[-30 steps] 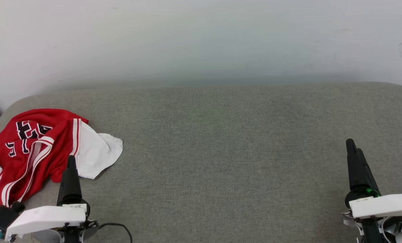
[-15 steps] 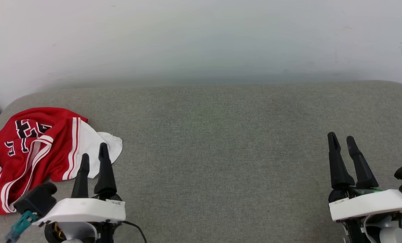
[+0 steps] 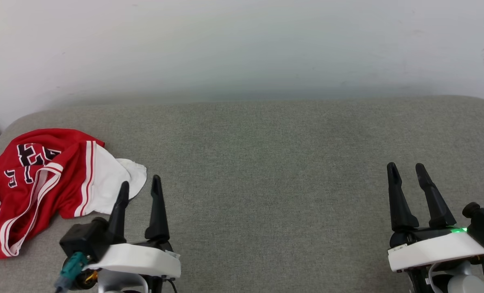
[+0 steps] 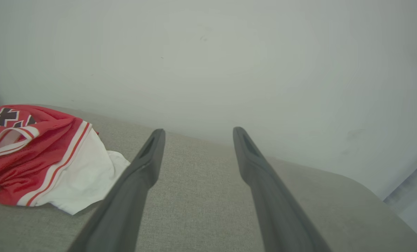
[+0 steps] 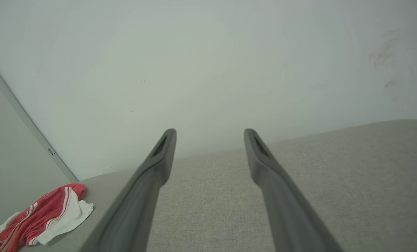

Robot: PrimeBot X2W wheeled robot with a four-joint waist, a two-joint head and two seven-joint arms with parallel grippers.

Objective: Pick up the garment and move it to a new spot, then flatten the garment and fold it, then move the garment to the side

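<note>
Garment (image 3: 42, 183) lies crumpled at the left end of the grey cushion (image 3: 266, 171); the left gripper (image 3: 140, 180), just beside its white sleeve (image 3: 110, 183), and the right gripper (image 3: 405, 165), well apart, both have jaws wide and empty.

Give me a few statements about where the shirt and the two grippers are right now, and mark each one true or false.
1. The garment lies bunched up at the left end of the grey cushion. True.
2. The left gripper has its jaws shut on the garment. False: its jaws stand open and hold nothing, right by the white sleeve.
3. The right gripper has its jaws open and empty. True.
4. The garment is folded into a neat flat rectangle. False: it is crumpled, with its lettering creased.
5. The garment lies nearer the right gripper than the left. False: it is next to the left gripper, far from the right one.
</note>
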